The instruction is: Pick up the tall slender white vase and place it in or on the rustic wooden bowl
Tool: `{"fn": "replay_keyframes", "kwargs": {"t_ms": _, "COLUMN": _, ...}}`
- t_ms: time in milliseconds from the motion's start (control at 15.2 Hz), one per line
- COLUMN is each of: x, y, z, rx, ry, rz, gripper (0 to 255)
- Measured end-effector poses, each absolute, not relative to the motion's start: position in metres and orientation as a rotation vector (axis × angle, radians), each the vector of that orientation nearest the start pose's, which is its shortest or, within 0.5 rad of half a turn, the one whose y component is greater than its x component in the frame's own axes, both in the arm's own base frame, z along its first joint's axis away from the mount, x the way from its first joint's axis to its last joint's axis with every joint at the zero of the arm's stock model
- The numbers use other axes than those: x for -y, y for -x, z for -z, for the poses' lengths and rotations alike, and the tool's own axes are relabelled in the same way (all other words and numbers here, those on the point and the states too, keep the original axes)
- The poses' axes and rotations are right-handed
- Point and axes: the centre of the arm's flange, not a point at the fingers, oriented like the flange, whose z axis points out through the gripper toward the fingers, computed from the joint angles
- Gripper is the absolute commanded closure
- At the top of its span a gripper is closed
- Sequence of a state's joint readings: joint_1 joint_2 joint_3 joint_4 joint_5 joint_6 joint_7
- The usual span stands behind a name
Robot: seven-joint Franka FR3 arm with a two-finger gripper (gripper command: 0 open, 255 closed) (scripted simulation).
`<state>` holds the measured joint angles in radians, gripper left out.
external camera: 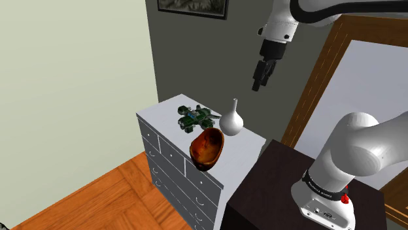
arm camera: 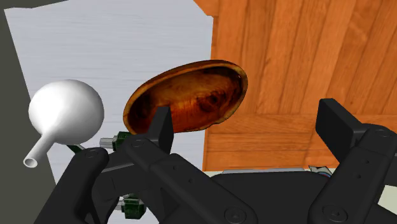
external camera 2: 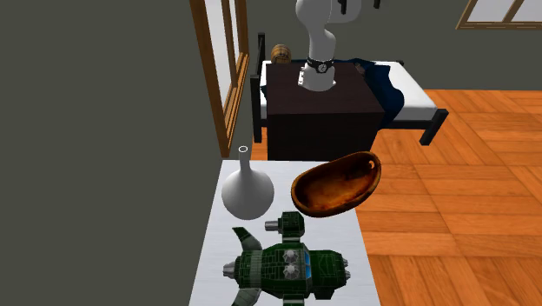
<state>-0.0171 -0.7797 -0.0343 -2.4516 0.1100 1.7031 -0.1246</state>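
A: Status, quick?
B: Early, I'd say. The vase (external camera: 231, 119) stands upright on the dresser top (external camera: 169, 110), ungripped, and the bowl (external camera: 207, 147) has nothing in it. Grasp, lift, carry and set-down are all left.
A: Gripper?
B: In the shoulder view the gripper (external camera: 263, 77) hangs well above the vase, pointing down. In the wrist view its fingers (arm camera: 160, 130) are spread wide with nothing between them.
A: Layout, shoulder view, left to right.
B: A green toy spaceship (external camera: 196, 118) sits about mid-width, toward the end away from the stand (external camera: 274, 189). Next is the bowl at the drawer-side edge, tipped, with part of it hanging past that edge over the floor (external camera: 118, 196). Then the vase by the wall-side edge, near both and touching neither.
A: Materials, shapes?
B: The vase is plain white and smooth, with a round bulb body, a long thin neck and a small lip; material unclear. The bowl is oval, shallow and glossy reddish-brown with dark blotches, looks wooden, and has an uneven rim. The ship is boxy, with green panels and grey engine stubs. The dresser is flat and light grey.
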Motion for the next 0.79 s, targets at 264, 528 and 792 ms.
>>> {"fn": "replay_keyframes", "kwargs": {"t_ms": 264, "x": 0.026, "y": -0.334, "z": -0.540, "rx": 0.094, "ry": 3.015, "rz": 0.058, "gripper": 0}}
{"fn": "replay_keyframes", "kwargs": {"t_ms": 528, "x": 0.056, "y": -0.361, "z": -0.511, "rx": 0.075, "ry": 3.028, "rz": 0.049, "gripper": 0}}
{"fn": "replay_keyframes", "kwargs": {"t_ms": 792, "x": 0.081, "y": -0.389, "z": -0.479, "rx": 0.056, "ry": 3.041, "rz": 0.040, "gripper": 0}}
